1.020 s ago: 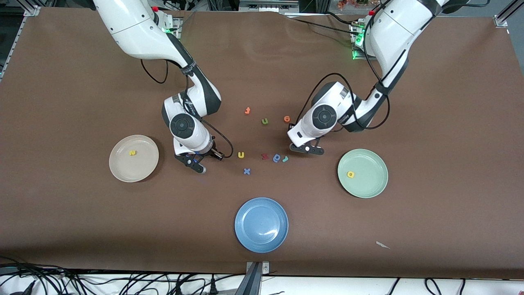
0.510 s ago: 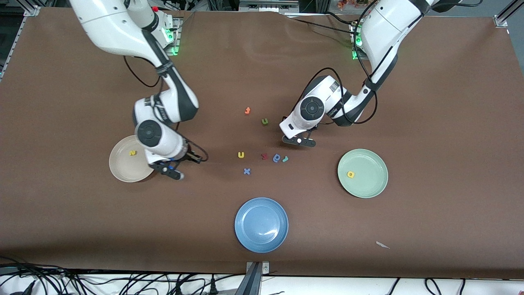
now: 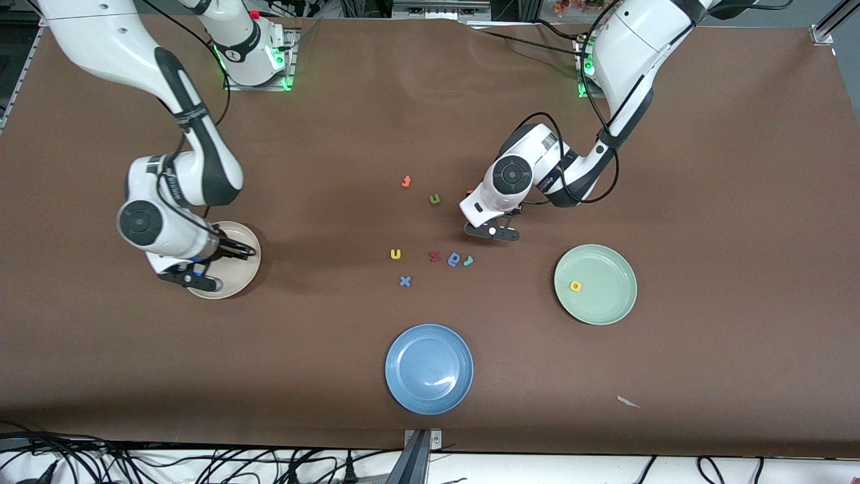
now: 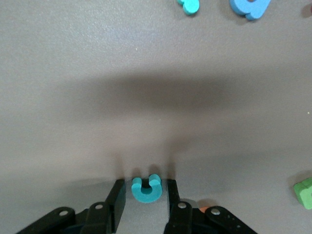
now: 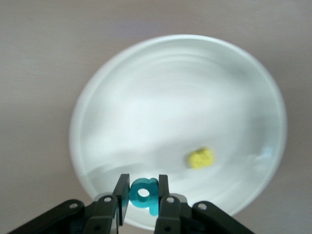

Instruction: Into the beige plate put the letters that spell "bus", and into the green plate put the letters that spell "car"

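Right gripper (image 5: pixel 143 195) pinches the teal "b" (image 5: pixel 144 194) over the beige plate (image 5: pixel 146 97); left gripper (image 4: pixel 145 195), fingers apart, seemingly straddles the teal "c" (image 4: pixel 146 187)

Beige plate (image 3: pixel 239 273) holds yellow s (image 5: pixel 201 158), right hand (image 5: pixel 143 191) pinching teal b (image 5: pixel 144 195) above; green plate (image 3: pixel 605 306) holds yellow a (image 3: pixel 576 286); teal c (image 4: pixel 146 188), r (image 3: pixel 468 261), yellow u (image 3: pixel 396 254) lie flat mid-frame on the counter (image 3: pixel 430 101).

Glossy smooth blue plate (image 3: pixel 428 369) on a matt brown cloth-like table cover (image 3: pixel 725 188); foam-like teal "c" (image 4: pixel 146 188)
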`<state>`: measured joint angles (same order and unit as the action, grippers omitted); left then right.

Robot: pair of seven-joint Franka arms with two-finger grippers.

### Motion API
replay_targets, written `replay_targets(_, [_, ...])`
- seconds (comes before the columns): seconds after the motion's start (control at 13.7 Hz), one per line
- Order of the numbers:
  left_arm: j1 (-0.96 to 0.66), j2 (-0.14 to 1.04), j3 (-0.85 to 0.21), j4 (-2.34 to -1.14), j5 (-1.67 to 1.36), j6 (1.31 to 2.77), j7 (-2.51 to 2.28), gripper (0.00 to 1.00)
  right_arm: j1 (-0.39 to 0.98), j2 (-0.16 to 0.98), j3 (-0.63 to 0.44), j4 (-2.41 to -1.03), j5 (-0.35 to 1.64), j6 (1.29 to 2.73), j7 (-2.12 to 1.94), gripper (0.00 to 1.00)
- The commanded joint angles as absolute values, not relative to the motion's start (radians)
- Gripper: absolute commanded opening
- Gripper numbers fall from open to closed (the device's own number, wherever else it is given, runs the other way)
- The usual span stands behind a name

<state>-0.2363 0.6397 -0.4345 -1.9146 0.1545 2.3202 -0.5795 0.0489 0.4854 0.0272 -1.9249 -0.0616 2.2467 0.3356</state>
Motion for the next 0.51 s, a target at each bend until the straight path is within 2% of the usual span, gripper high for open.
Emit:
replay_targets(0.0, [-0.239,0.611,-0.433,-1.947,0.183,2.338,-0.601,0.13,-0.001,0.446,0.043,-1.980,-0.078,2.258,0.261,0.39])
replay_targets(0.07, [-0.241,0.609,-0.433,-1.947,0.183,2.338,-0.601,0.09,-0.002,0.446,0.044,-1.977,-0.078,2.257,0.265,0.88])
replay_targets(0.15, [-0.241,0.609,-0.433,-1.947,0.183,2.336,-0.601,0.09,0.008,0.443,0.044,-1.973,-0.078,2.250,0.253,1.00])
replay_targets(0.44, [-0.238,0.594,-0.433,-1.937,0.183,2.315,-0.600,0.07,0.112,0.437,0.046,-1.947,-0.037,2.255,0.335,1.00])
